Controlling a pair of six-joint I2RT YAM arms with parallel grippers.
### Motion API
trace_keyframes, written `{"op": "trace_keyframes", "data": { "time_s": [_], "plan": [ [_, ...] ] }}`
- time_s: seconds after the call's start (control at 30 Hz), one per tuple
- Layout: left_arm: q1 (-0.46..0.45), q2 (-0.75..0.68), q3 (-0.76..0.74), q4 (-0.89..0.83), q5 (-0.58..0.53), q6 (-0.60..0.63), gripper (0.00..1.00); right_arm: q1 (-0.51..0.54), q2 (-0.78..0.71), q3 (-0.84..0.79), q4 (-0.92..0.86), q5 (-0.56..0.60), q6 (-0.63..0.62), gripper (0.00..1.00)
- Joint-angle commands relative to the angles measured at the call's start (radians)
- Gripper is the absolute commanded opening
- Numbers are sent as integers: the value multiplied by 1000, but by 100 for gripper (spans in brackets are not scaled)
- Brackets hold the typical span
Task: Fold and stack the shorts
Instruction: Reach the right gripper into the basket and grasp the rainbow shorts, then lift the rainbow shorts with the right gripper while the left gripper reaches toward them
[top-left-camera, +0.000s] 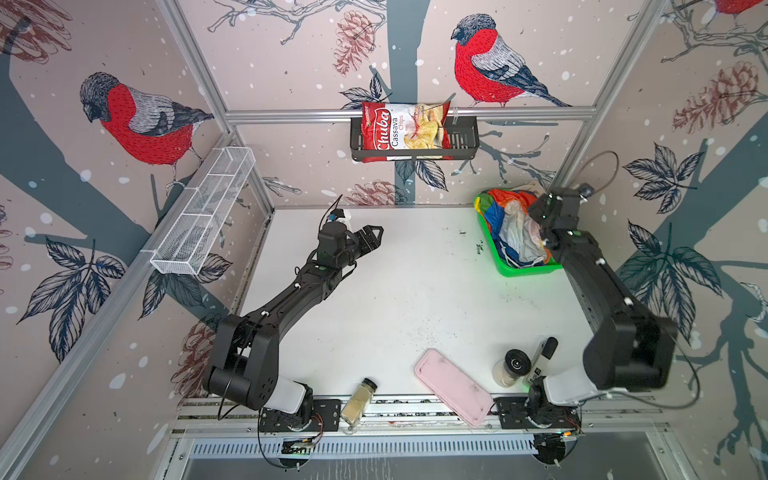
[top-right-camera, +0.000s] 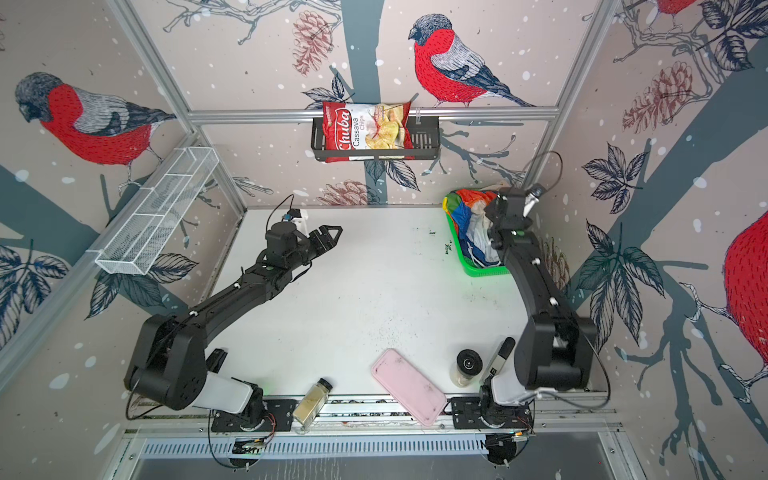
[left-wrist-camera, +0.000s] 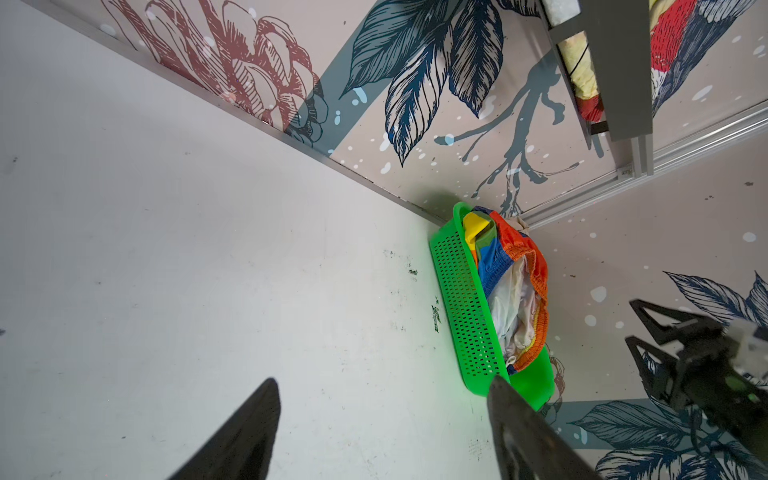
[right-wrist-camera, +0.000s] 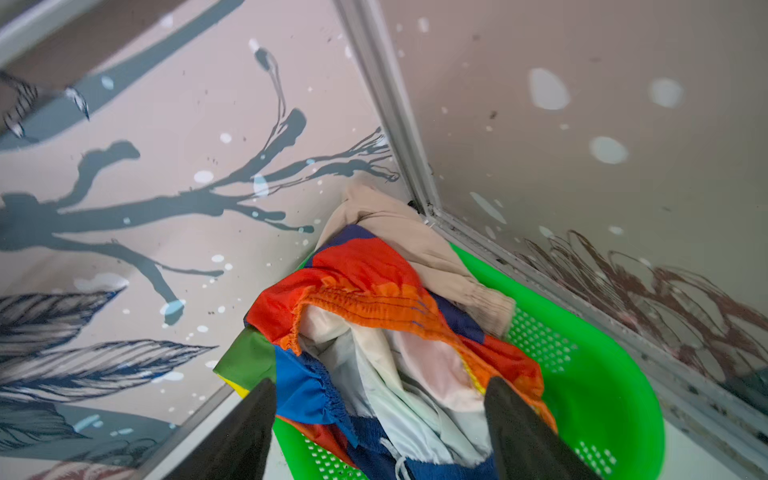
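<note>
Over the basket (top-left-camera: 524, 270), right gripper (right-wrist-camera: 380, 386) hangs wide open, empty (poised to grab the shorts (right-wrist-camera: 365, 291)). Left gripper (left-wrist-camera: 381, 382), well away, likewise.

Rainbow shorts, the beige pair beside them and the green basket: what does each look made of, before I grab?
Rainbow shorts: thin, smooth woven synthetic, likely nylon; slight sheen, sharp crinkles, pale lining showing inside.
Beige shorts: softer matte cloth, perhaps a cotton blend; dull surface, gathered elastic waist.
Green basket: rigid, glossy moulded plastic; perforated walls, bright highlights.
</note>
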Motion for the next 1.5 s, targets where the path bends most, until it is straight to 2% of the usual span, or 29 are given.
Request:
{"op": "trace_keyframes", "data": {
  "time_s": [0.0, 0.23, 0.33, 0.5, 0.57, 0.7, 0.73, 0.77, 0.97, 1.2, 1.33, 1.47],
  "plan": [
    [-3, 25, 15, 6, -6, 35, 78, 24, 143, 169, -194, -40, -124, 78],
    [-3, 91, 69, -27, -7, 77, 78, 49, 468, 482, -299, -114, -98, 75],
    [-3, 114, 82, -28, -4, 91, 78, 52, 542, 533, -280, -145, -89, 73],
    [-3, 152, 100, -28, 5, 97, 78, 46, 633, 610, -250, -135, -77, 70],
    [-3, 161, 108, -28, 12, 95, 78, 42, 655, 637, -243, -146, -75, 61],
    [-3, 163, 112, -29, 21, 86, 77, 46, 652, 685, -231, -173, -87, 8],
    [-3, 156, 110, -28, 24, 83, 77, 51, 641, 703, -253, -162, -85, 1],
    [-3, 150, 108, -28, 25, 81, 77, 58, 621, 704, -260, -151, -87, 1],
    [-34, 70, 109, -51, 18, 91, 72, 123, 338, 563, -209, -35, -120, 0],
    [-141, -9, 162, -99, -19, 136, 73, 175, 28, 474, -168, 74, -167, 0],
    [-205, -26, 217, -118, -16, 165, 75, 181, -97, 487, -154, 66, -193, 0],
    [-273, -34, 276, -118, 27, 204, 80, 179, -194, 494, -94, -36, -222, 0]
  ]
}}
